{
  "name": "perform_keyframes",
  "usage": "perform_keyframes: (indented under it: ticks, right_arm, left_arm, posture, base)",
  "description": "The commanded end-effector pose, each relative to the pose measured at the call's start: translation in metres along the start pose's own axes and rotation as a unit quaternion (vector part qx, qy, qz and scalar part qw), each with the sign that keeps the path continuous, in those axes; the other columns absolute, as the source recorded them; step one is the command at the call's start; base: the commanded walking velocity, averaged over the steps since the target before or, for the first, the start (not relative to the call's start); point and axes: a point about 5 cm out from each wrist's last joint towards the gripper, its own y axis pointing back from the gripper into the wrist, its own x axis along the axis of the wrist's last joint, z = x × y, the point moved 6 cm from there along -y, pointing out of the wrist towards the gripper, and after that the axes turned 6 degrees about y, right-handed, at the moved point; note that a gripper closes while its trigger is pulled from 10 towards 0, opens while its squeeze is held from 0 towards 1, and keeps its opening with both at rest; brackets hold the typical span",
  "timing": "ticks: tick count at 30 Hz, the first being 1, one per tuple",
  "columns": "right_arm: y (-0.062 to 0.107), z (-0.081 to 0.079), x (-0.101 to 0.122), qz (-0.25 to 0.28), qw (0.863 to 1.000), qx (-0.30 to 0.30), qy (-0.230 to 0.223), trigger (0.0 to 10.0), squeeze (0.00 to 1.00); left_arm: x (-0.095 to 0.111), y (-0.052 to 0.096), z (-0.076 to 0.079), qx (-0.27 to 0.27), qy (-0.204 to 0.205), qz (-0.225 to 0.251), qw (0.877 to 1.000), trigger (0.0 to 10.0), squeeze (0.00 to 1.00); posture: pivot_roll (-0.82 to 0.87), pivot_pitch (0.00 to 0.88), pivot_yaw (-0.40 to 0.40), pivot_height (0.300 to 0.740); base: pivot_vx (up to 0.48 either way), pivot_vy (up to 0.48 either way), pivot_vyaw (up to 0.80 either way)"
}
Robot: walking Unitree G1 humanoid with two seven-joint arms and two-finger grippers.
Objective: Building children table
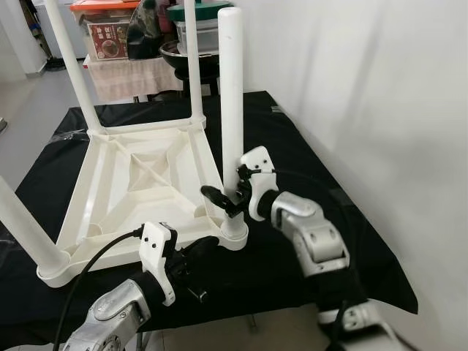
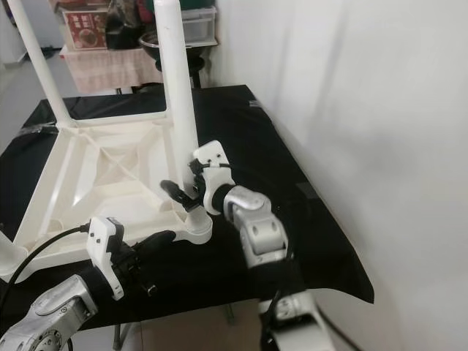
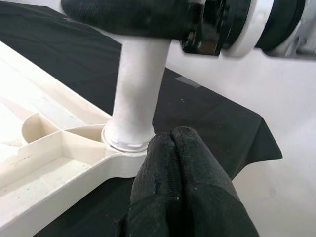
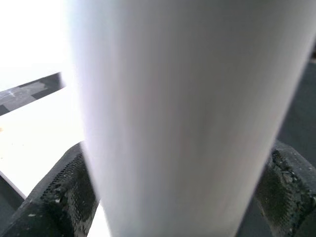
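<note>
A white plastic children's table [image 1: 146,183] lies upside down on a black cloth [image 1: 307,161]. Its legs point up. The near right leg [image 1: 232,110] stands in its corner socket [image 3: 129,140]. My right gripper [image 1: 229,198] is shut on this leg low down, one black finger [image 4: 64,197] on each side of the white tube [image 4: 182,113]. My left gripper [image 1: 201,252] is shut with nothing in it. Its pressed-together fingertips [image 3: 180,163] rest just in front of that same corner. The near left leg [image 1: 25,227] stands at the other front corner.
Two more legs [image 1: 73,66] rise at the far corners. Behind the table stand storage boxes [image 1: 106,29] and a dark bowl [image 1: 186,58]. A white wall [image 1: 380,110] runs close along the right. The cloth's front edge [image 1: 278,303] lies near my arms.
</note>
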Motion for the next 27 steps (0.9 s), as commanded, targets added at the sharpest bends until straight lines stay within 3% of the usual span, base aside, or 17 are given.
perform_keyframes:
  ticks: [1, 2, 3, 6, 9, 12, 13, 22, 27]
  right_arm:
    - [-0.002, -0.005, -0.001, 0.005, 0.999, 0.037, 0.003, 10.0, 1.00]
    - [-0.002, -0.005, -0.001, 0.005, 0.999, 0.037, 0.003, 10.0, 1.00]
    - [0.000, -0.008, 0.001, 0.009, 0.997, 0.073, 0.011, 10.0, 0.00]
    - [0.002, -0.011, 0.002, 0.012, 0.995, 0.101, 0.023, 10.0, 0.00]
    - [0.011, -0.013, -0.011, -0.010, 0.979, 0.195, 0.065, 10.0, 0.00]
    - [0.012, -0.009, -0.016, -0.017, 0.976, 0.206, 0.071, 10.0, 0.00]
    - [0.011, -0.005, -0.016, -0.017, 0.977, 0.204, 0.063, 0.0, 0.00]
    - [0.016, 0.006, -0.020, -0.011, 0.976, 0.217, 0.017, 0.0, 0.00]
    - [0.019, 0.013, -0.034, -0.028, 0.980, 0.198, 0.009, 0.0, 0.00]
  left_arm:
    - [-0.003, 0.000, 0.001, 0.000, 0.006, -0.005, 1.000, 10.0, 0.00]
    - [-0.003, 0.000, 0.001, 0.000, 0.006, -0.005, 1.000, 10.0, 0.00]
    - [-0.003, -0.001, 0.001, 0.000, 0.006, -0.005, 1.000, 10.0, 0.00]
    - [-0.003, -0.001, 0.001, 0.000, 0.006, -0.005, 1.000, 10.0, 0.00]
    - [-0.004, -0.002, 0.002, -0.001, 0.007, -0.005, 1.000, 10.0, 0.00]
    - [-0.005, -0.003, 0.003, -0.001, 0.007, -0.005, 1.000, 10.0, 0.00]
    - [-0.005, -0.003, 0.003, -0.001, 0.007, -0.004, 1.000, 10.0, 0.00]
    - [-0.005, -0.003, 0.005, -0.002, 0.010, -0.003, 1.000, 10.0, 0.00]
    - [-0.006, -0.002, 0.006, -0.003, 0.012, -0.003, 1.000, 10.0, 0.00]
  posture:
    - [0.05, 0.003, -0.033, 0.740]
    - [0.05, 0.003, -0.033, 0.740]
    - [0.05, 0.003, -0.033, 0.740]
    - [0.05, 0.001, -0.035, 0.740]
    - [0.05, 0.000, -0.044, 0.740]
    - [0.05, 0.000, -0.044, 0.740]
    - [0.06, 0.000, -0.047, 0.740]
    - [0.04, 0.000, -0.042, 0.740]
    - [0.04, 0.000, -0.050, 0.740]
  base:
    - [0.000, 0.000, 0.00]
    - [0.000, 0.000, 0.00]
    - [0.000, 0.000, 0.00]
    - [0.000, 0.000, 0.00]
    - [0.000, 0.000, 0.00]
    - [0.000, 0.000, 0.00]
    - [0.000, 0.000, 0.00]
    - [0.000, 0.000, 0.00]
    - [0.000, 0.000, 0.00]
